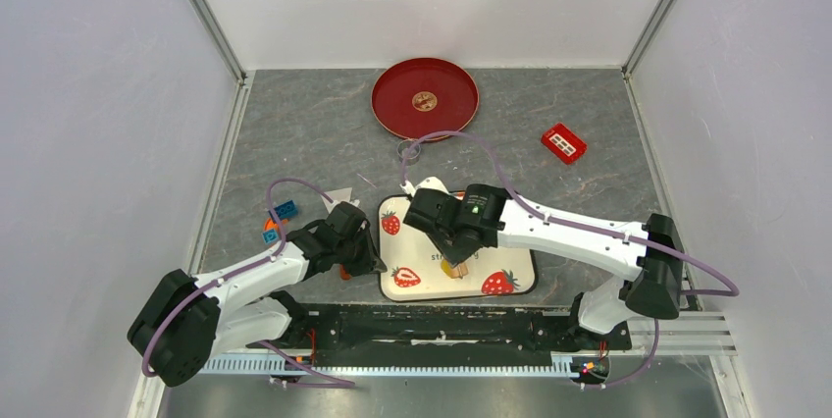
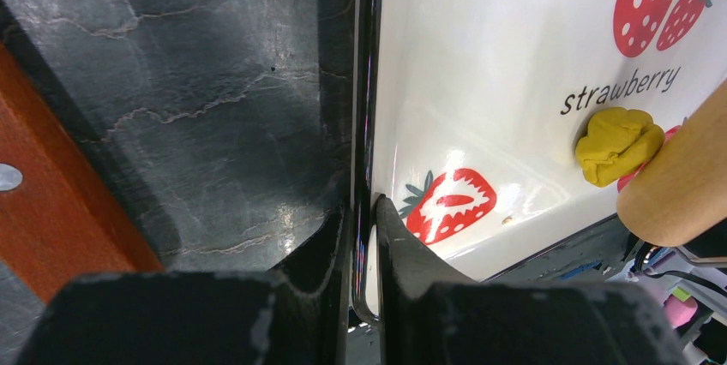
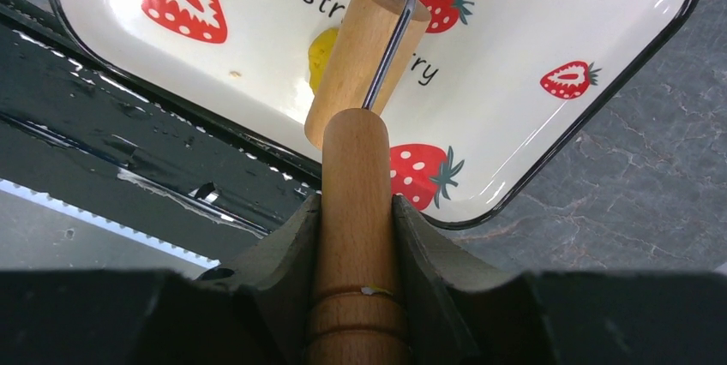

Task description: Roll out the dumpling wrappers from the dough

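Observation:
A white strawberry-print tray (image 1: 413, 244) lies at the near middle of the table. My left gripper (image 1: 371, 259) is shut on the tray's left rim (image 2: 363, 168), one finger on each side of it. My right gripper (image 1: 459, 246) is shut on the handle (image 3: 356, 202) of a wooden roller. The roller's drum (image 3: 369, 56) rests against a yellow dough lump (image 2: 613, 144) in the tray. The drum partly hides the dough in the right wrist view (image 3: 321, 52). One small round gold emblem is printed in the middle of the red plate (image 1: 392, 109) at the far side.
A red toy block (image 1: 563, 142) lies at the far right. Blue blocks (image 1: 283, 210) and an orange piece (image 1: 270, 227) sit left of my left gripper. A metal ring (image 1: 410, 150) lies between plate and tray. A red-brown object (image 2: 51, 202) is close to my left gripper.

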Controlling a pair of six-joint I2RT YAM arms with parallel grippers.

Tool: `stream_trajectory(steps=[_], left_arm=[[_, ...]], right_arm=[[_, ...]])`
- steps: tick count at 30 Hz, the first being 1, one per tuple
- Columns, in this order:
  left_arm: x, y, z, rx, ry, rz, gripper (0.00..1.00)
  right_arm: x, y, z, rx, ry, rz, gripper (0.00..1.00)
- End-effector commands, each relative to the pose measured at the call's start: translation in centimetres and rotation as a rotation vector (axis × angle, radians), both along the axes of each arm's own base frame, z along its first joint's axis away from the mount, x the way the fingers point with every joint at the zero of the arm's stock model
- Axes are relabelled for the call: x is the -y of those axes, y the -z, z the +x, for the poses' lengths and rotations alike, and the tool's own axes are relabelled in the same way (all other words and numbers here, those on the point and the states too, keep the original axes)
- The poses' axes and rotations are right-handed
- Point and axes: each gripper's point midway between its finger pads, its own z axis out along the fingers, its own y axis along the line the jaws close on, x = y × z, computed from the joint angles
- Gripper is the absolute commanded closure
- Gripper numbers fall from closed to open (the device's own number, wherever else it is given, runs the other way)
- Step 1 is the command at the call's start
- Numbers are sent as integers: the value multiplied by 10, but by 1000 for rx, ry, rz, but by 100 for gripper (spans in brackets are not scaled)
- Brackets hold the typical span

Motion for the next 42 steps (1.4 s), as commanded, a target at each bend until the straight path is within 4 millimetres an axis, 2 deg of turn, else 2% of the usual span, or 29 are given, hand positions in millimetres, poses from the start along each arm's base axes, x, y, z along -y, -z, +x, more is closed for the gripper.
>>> stream_trajectory(steps=[1,5,19,27,33,36,39,42], left_arm=[[-7,7,3,2,-32,35,98],[-7,8,3,2,-31,37,98],[-7,8,3,2,-31,38,98],[-7,7,4,3,-31,36,98],[-7,8,3,1,-31,38,98],[-7,8,3,2,-31,37,98],[-7,8,3,1,-31,38,98],[-7,7,3,3,-31,37,98]], right_arm=[[-7,2,-1,11,5,37,100],[-8,8,-4,0,0,41,100],[-28,7,-19,-32,-22,120,100],[-24,24,-25,-59,-29,99,100],[-26,38,-37,-108,-42,118,100],[-18,43,-38,-106,-36,84,100],[-11,45,-37,-94,-24,65,100],[-10,35,-32,-59,-9,81,100]])
